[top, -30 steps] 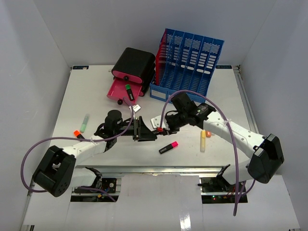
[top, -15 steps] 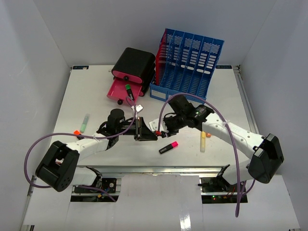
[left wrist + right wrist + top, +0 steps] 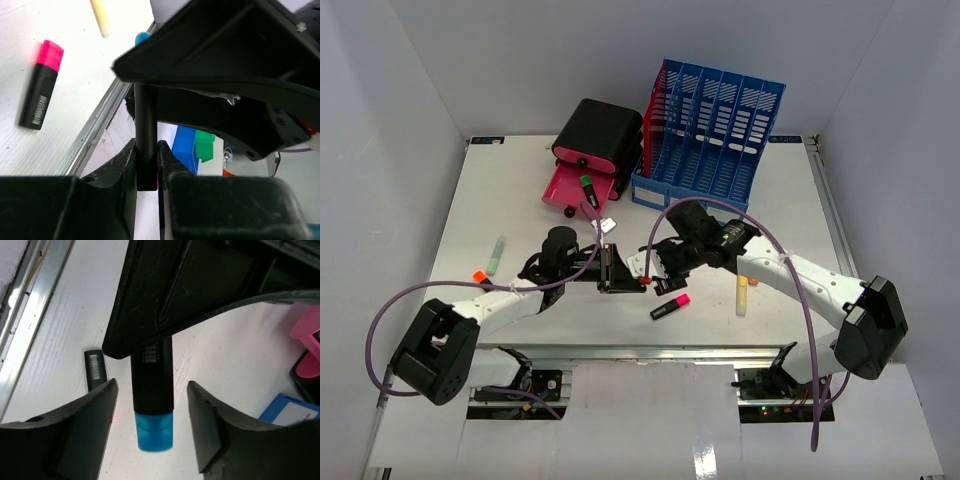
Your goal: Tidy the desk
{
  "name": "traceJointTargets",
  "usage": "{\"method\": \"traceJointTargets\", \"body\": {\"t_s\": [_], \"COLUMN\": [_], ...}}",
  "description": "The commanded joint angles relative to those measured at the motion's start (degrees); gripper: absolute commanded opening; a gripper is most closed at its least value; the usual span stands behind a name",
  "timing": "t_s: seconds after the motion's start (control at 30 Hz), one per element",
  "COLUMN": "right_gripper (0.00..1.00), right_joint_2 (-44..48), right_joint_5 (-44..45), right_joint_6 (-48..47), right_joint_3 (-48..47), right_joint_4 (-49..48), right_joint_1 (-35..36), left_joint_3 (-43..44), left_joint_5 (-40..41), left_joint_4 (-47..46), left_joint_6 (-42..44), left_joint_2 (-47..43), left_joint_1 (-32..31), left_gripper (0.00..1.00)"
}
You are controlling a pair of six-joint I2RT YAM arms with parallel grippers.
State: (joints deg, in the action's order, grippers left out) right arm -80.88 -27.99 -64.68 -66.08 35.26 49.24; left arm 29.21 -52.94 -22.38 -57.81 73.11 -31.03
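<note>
While both arms meet over the mid-desk, L claw (image 3: 146,172) is clamped on the black barrel of a blue pen (image 3: 151,367), w/ a finger pressed to each side near the barrel's end. Pen is clear of the surface. Its blue cap (image 3: 154,432) points toward the R arm.

R claw (image 3: 152,387): jaws apart, one finger either side of the pen's cap end. A gap shows on both sides, so no contact w/ pen.

Desk (image 3: 790,210): white top w/ metal rails, fills the top view between grey walls, arm bases at its near edge.

Far edge:
- Blue rack (image 3: 710,125) stands upright.
- Black box (image 3: 598,135) sits just L of the rack.
- Pink drawer (image 3: 565,188) of the box is pulled out, w/ a green-cap pen (image 3: 587,190) lying in it.

Near edge:
- Pink hiliter (image 3: 671,306) lies flat, close under the two claws in the top view.
- Yellow pen (image 3: 742,293) lies R of the hiliter, just beside the R forearm.

L side:
- Pale pen (image 3: 496,255) lies flat, beside the L arm.
- Small orange bit (image 3: 478,276) lies near it; too small to tell what it is.

Small white item (image 3: 605,226) lies between the drawer and L claw; can't tell what it is.
</note>
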Motion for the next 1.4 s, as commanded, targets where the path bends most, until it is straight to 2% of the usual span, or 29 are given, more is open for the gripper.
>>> {"method": "traceJointTargets", "body": {"t_s": [0.0,0.1,0.17,0.27,0.4,0.57,0.7,0.9,1.03,1.37], "right_gripper": [0.75,0.86,0.89,0.90,0.90,0.90,0.90,0.91,0.91,0.91], "right_joint_2": [0.30,1.98,4.28,8.86,16.89,26.75,33.67,39.89,41.41,42.80], "right_joint_5": [0.54,0.79,-0.17,-3.36,-7.51,-9.60,-16.12,-24.64,-27.54,-29.79], "right_joint_6": [0.53,1.45,2.21,3.70,6.56,14.30,19.50,23.02,23.64,24.11], "right_joint_3": [0.69,0.30,-0.17,-1.10,-0.30,9.95,19.96,29.43,32.58,33.50], "right_joint_4": [-1.33,-1.24,-1.07,-1.40,-2.57,-8.39,-14.24,-18.96,-19.54,-19.53], "right_joint_1": [0.29,-0.71,-2.85,-8.81,-17.80,-21.15,-26.38,-35.14,-37.87,-40.88], "left_joint_3": [1.03,1.77,2.24,2.43,3.08,10.43,17.48,28.89,33.41,43.52], "left_joint_5": [0.62,2.62,4.57,7.14,9.54,17.52,24.63,28.64,31.82,34.62], "left_joint_4": [1.27,5.01,8.21,13.36,17.30,23.29,26.94,30.86,33.16,36.36], "left_joint_6": [2.85,4.75,5.87,6.94,7.51,8.76,7.36,5.95,5.78,5.60], "left_joint_2": [-4.09,-5.14,-5.96,-7.21,-9.27,-9.60,-4.04,6.06,9.58,20.65], "left_joint_1": [-0.30,-0.09,0.86,4.13,12.45,19.87,23.65,26.39,27.16,28.40], "left_gripper": [0.13,0.13,0.13,0.12,0.12,0.13,0.13,0.12,0.12,0.12]}}
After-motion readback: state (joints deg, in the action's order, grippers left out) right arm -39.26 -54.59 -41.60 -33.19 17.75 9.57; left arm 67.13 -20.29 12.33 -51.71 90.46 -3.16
